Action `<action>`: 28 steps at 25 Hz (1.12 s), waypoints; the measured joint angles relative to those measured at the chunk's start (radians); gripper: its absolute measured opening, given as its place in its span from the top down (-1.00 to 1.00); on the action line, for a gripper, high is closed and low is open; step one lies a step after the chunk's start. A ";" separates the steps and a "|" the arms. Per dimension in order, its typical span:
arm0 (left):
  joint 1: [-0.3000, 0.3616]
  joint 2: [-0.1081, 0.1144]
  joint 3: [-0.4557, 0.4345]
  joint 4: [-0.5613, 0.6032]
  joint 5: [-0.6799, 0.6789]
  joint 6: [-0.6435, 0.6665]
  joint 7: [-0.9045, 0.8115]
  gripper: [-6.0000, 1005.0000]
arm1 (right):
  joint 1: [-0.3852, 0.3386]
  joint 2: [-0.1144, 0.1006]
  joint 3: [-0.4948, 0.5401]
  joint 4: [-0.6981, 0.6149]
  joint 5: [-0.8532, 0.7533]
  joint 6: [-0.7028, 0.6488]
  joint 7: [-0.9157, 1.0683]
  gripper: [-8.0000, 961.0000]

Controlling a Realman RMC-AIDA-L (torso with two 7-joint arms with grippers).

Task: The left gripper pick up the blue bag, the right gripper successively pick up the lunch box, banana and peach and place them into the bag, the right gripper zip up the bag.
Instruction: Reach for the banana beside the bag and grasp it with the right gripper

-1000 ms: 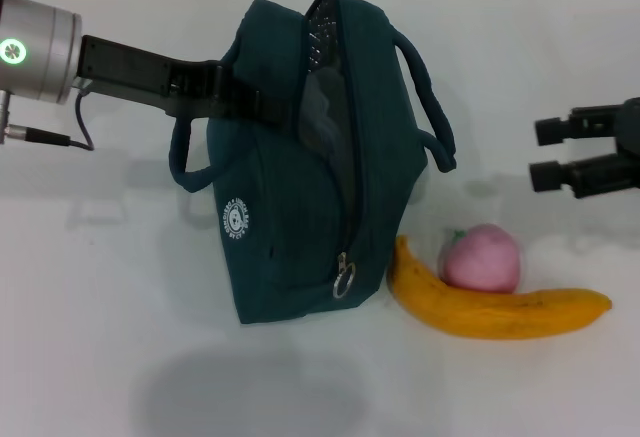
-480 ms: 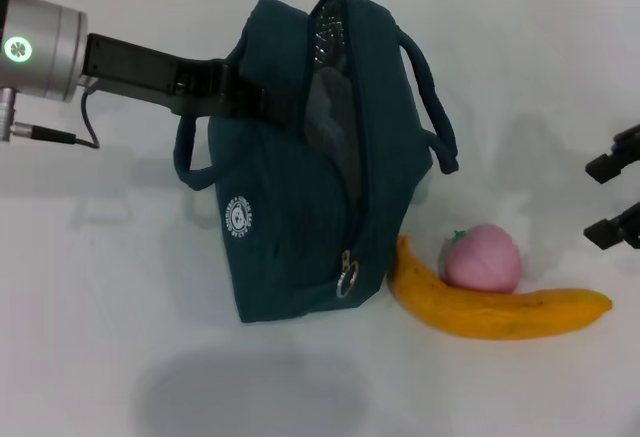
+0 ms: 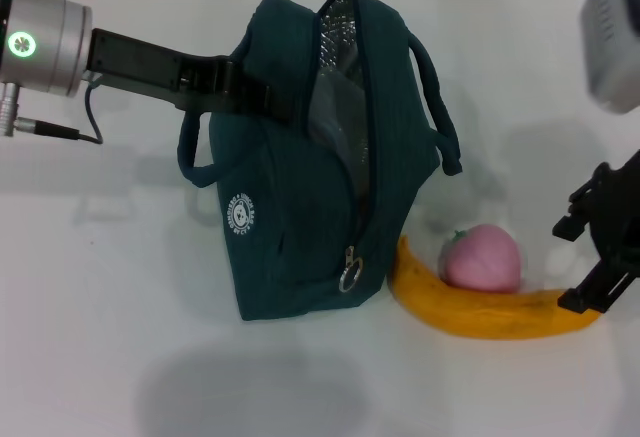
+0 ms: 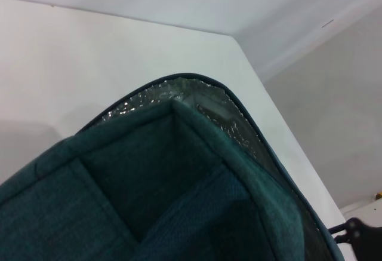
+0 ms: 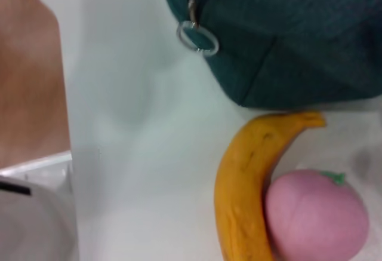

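Note:
The blue bag [image 3: 300, 207] stands open at the table's middle, with its foil lining [image 3: 340, 47] and ring zipper pull [image 3: 349, 277] showing. My left gripper [image 3: 268, 99] is shut on the bag's upper left rim. The left wrist view shows the bag's fabric [image 4: 149, 201] and lining [image 4: 230, 117]. The banana [image 3: 480, 312] lies right of the bag with the peach [image 3: 483, 258] just behind it; both show in the right wrist view, the banana [image 5: 239, 195] beside the peach [image 5: 316, 219]. My right gripper [image 3: 580, 262] is open, empty, just above the banana's right end. The lunch box is hidden.
The white table [image 3: 100, 307] spreads around the bag. Part of my right arm [image 3: 615, 37] hangs at the upper right. In the right wrist view the table's edge [image 5: 62, 94] runs down the left side, with brown floor [image 5: 30, 82] beyond it.
My right gripper has swung from the right edge down and inward to the banana's right end. The bag has shifted slightly in the left gripper.

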 joint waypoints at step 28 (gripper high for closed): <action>0.005 0.002 0.002 0.000 -0.020 0.006 0.001 0.92 | 0.015 0.008 -0.274 0.144 -0.009 0.168 0.063 -0.75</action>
